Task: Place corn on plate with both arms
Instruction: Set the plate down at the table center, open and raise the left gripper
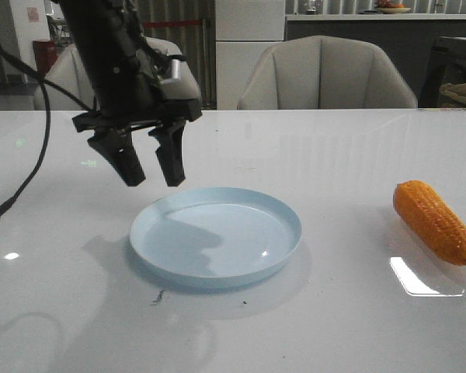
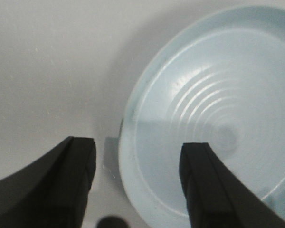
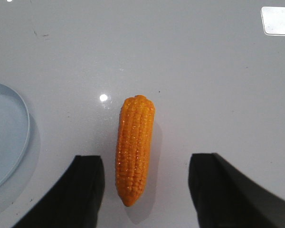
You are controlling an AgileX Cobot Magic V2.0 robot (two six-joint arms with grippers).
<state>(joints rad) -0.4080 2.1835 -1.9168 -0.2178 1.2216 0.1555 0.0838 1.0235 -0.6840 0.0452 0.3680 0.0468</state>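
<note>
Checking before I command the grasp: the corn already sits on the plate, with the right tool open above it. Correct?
Not quite. The corn lies on the table, apart from the plate, as the front view shows. The right tool is open, but off to the side of the corn, not above it.

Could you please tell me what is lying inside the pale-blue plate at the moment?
Nothing lies in the plate; its inside shows only shadow and a glint. The corn lies on the table to its right. The open left claw hangs above its far-left rim.
</note>
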